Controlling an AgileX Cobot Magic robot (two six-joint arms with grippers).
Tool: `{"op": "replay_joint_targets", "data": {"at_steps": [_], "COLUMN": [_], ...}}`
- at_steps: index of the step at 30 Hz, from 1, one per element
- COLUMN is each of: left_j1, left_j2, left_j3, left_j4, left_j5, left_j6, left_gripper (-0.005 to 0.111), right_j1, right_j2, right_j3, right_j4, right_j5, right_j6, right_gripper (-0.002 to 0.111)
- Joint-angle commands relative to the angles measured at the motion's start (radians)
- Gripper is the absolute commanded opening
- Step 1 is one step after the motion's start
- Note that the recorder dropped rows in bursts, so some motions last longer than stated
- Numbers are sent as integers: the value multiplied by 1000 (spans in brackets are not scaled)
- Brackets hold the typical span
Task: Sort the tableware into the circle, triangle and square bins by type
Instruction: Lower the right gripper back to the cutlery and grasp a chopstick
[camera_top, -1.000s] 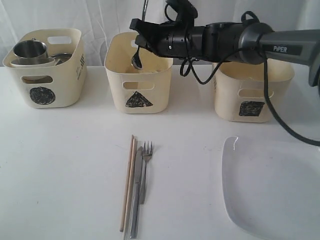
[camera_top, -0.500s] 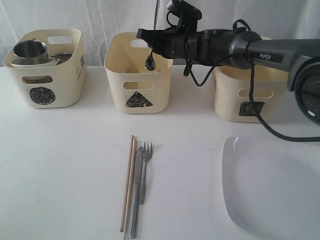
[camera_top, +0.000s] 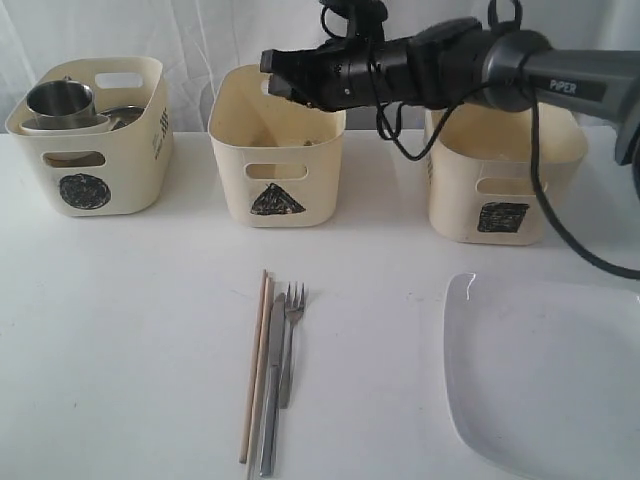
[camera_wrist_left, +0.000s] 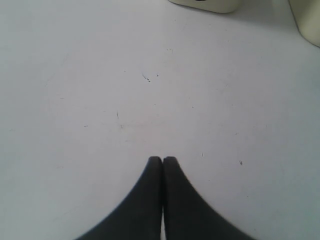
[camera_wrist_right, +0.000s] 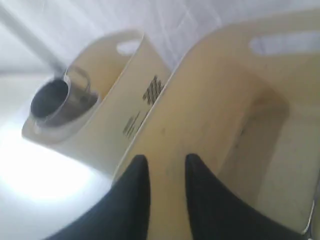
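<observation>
Right wrist view: the right gripper (camera_wrist_right: 165, 159) hangs over the triangle bin (camera_wrist_right: 210, 105). Its jaws are a little way apart. Nothing is between them. It is up high, so I think it is there to drop things into that bin, not to pick up.

I can see no spoon anywhere. A small thing may lie deep in the triangle bin, but I cannot tell what it is.

The left gripper (camera_wrist_left: 162, 160) is low over a bare bit of the table (camera_wrist_left: 100, 100). Its jaws are pressed tight together and hold nothing. It looks like it is just waiting out of the way.

The three bins stand in a row along the back edge of the table. The circle bin (camera_top: 110, 150) is near the back left corner. It has a mug (camera_top: 60, 100) and other round dishes in it. The square bin (camera_top: 500, 170) is near the back right, and I cannot see inside it.

The chopsticks (camera_top: 255, 370), the knife (camera_top: 270, 410) and the fork (camera_top: 290, 340) lie side by side near the middle of the front edge. They touch or almost touch. They are long and thin, so I think they belong in the triangle bin. Lying so close, one may be hard to grab alone.

The plate (camera_top: 550, 380) sits flat at the front right corner. It is big and flat, so getting a grip on its rim could be tricky.
</observation>
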Motion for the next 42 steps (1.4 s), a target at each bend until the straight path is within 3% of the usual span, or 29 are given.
{"op": "replay_joint_targets", "data": {"at_steps": [1, 5, 8, 10, 15, 18, 21, 23, 26, 42], "left_j1": [2, 2, 2, 2, 2, 2, 2, 2, 2, 2], "left_j2": [-4, -4, -4, -4, -4, -4, -4, -4, -4, -4], "left_j3": [8, 8, 8, 8, 8, 8, 8, 8, 8, 8], "left_j4": [1, 1, 1, 1, 1, 1, 1, 1, 1, 1], "left_j5": [46, 46, 46, 46, 46, 46, 46, 46, 46, 46], "left_j6": [0, 0, 0, 0, 0, 0, 0, 0, 0, 0], "left_gripper": [0, 0, 0, 0, 0, 0, 0, 0, 0, 0], "right_j1": [-15, 25, 146, 288, 527, 525, 515, 515, 515, 511], "right_j2": [-70, -141, -231, -271, -216, -147, -113, -113, -113, -70], "right_j3": [6, 26, 140, 245, 349, 351, 351, 351, 351, 351], "right_j4": [-617, -1026, -1098, -1147, -1452, -1440, -1289, -1259, -1259, -1289], "right_j5": [223, 454, 524, 536, 417, 395, 384, 325, 243, 283], "right_j6": [427, 947, 991, 1087, 1241, 1373, 1385, 1385, 1433, 1472], "right_gripper": [0, 0, 0, 0, 0, 4, 31, 37, 37, 37]}}
